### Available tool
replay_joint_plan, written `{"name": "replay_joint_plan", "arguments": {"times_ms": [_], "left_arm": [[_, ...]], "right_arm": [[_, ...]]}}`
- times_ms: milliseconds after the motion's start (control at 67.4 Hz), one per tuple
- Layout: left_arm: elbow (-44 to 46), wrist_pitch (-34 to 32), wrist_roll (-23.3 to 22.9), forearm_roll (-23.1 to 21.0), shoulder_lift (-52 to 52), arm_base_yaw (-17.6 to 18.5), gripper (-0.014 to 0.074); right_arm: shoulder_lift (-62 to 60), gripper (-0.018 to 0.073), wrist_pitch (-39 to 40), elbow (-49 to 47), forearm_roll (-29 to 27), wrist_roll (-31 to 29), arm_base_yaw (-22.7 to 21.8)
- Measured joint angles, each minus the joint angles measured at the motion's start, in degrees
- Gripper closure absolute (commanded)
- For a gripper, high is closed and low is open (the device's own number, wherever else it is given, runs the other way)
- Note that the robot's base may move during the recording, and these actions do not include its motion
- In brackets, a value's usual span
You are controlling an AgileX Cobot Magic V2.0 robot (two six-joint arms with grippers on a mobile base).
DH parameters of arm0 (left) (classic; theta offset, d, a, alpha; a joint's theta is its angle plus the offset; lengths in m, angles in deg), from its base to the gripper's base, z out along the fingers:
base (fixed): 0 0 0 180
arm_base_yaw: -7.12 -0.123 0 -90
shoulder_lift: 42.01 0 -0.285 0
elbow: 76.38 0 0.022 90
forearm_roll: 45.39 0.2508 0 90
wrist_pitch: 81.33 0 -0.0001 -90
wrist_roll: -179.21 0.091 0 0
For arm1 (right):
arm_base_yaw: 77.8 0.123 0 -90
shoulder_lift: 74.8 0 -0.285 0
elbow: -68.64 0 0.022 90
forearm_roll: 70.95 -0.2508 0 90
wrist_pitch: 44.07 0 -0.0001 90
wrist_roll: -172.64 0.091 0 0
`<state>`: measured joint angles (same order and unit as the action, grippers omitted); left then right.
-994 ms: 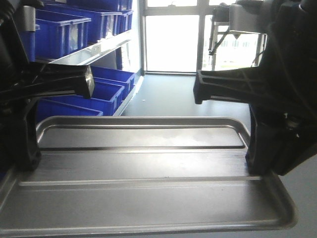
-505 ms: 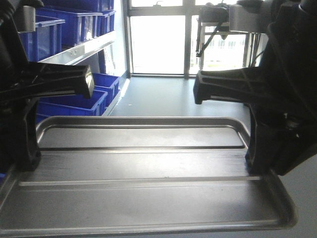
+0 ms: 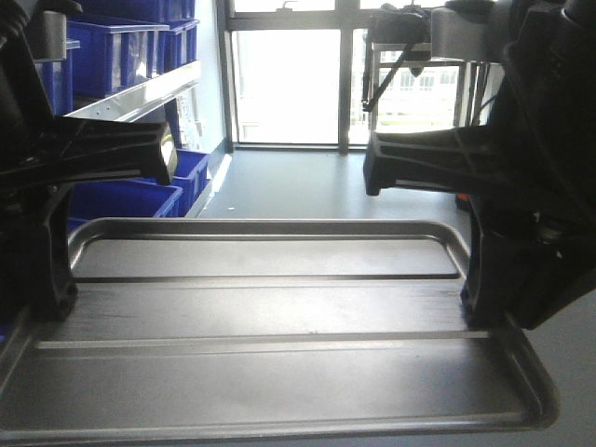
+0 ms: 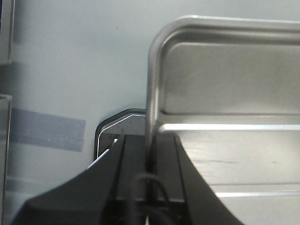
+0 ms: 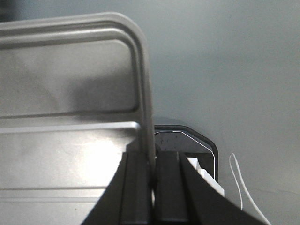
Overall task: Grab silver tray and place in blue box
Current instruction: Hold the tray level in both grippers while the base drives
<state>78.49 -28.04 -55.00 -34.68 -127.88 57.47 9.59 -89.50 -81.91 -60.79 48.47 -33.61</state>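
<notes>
- Pinching the tray [image 3: 279,312] at its left rim: left gripper [image 4: 150,143], fingers clamped on it.
- Right gripper [image 5: 152,158] pinches the right rim.
- Tray hangs level above the floor [image 3: 307,186]; blue crates [image 3: 126,198] on shelves [image 3: 140,93] at left.

1 silver tray [image 3: 270,372]; 2 end effectors [image 4: 150,161] [image 5: 152,166]; several blue bins [image 3: 121,60].

We see the tray [image 3: 279,307] silver and shiny, the left gripper [image 4: 150,150] and right gripper [image 5: 152,161] black, crates [image 3: 121,56] blue, floor [image 3: 317,186] pale grey.
</notes>
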Motion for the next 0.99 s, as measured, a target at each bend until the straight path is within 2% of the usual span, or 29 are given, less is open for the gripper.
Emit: {"name": "replay_joint_plan", "arguments": {"times_ms": [994], "left_arm": [[0.00, 0.00, 0.00, 0.00, 0.00, 0.00, 0.0697]], "right_arm": [[0.00, 0.0509, 0.00, 0.00, 0.00, 0.00, 0.00]]}}
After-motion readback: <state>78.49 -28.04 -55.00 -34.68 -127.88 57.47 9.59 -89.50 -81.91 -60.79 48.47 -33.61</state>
